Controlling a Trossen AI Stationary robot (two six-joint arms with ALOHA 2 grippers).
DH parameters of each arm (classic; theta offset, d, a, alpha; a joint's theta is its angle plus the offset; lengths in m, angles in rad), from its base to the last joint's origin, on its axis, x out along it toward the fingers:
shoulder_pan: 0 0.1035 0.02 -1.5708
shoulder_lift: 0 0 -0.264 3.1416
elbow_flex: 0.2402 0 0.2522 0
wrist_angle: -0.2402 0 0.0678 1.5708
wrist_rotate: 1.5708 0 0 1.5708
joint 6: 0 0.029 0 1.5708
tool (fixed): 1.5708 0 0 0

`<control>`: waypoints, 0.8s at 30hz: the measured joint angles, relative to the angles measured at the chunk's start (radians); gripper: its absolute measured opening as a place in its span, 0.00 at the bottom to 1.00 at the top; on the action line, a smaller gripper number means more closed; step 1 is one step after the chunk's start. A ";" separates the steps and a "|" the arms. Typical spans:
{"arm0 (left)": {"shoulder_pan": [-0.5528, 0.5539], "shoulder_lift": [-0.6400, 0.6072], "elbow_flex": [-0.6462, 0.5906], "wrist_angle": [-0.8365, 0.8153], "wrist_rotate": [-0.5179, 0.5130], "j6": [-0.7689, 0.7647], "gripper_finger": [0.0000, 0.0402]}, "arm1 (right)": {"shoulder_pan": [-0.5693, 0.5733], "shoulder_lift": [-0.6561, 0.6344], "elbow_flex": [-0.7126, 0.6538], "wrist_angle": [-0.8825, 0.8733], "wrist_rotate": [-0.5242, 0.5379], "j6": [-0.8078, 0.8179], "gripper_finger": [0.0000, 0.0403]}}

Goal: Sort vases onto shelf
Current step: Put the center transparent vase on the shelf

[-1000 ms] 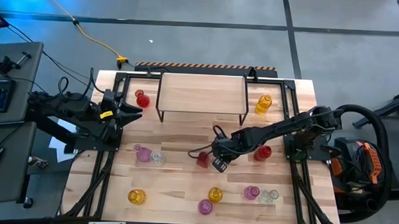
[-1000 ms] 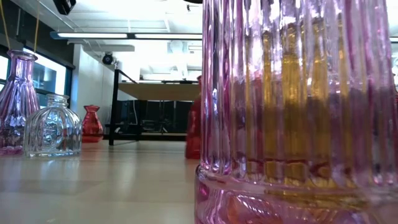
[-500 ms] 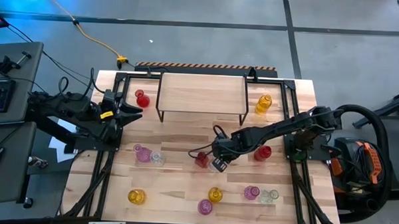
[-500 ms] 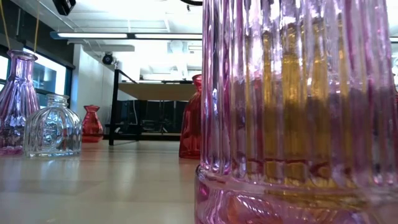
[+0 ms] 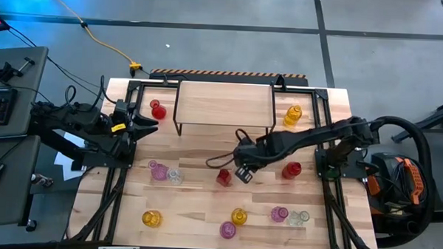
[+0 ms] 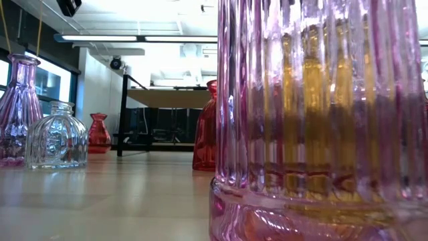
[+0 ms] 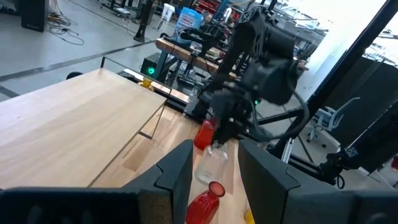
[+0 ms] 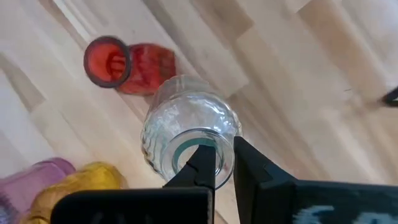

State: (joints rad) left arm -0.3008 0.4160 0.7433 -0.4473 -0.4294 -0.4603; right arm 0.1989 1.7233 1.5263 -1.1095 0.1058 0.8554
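While the clear vase (image 8: 186,134) hangs upright from its rim, pinched by the closed fingers of the right gripper (image 8: 217,163) just in front of the shelf (image 5: 224,102), the red vase (image 5: 224,176) stands right beside it on the table. The shelf top lies bare, with free table between. The left gripper (image 7: 211,171), partly apart and empty, waits at the left edge.
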 joint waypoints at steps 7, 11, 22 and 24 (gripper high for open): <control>0.000 0.000 0.000 0.000 0.000 0.000 0.30 | -0.055 -0.001 0.196 -0.189 0.060 -0.094 0.01; 0.000 0.000 0.000 0.000 0.000 0.000 0.30 | -0.088 -0.001 0.315 -0.255 0.112 -0.131 0.01; 0.000 0.000 0.000 0.000 0.000 0.000 0.30 | -0.191 -0.002 0.508 -0.301 0.181 -0.239 0.01; 0.000 0.000 0.000 0.000 0.000 0.000 0.30 | -0.216 -0.002 0.525 -0.314 0.179 -0.269 0.01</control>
State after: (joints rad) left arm -0.3006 0.4160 0.7433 -0.4477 -0.4294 -0.4604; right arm -0.0176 1.7210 2.0516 -1.4239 0.2852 0.5868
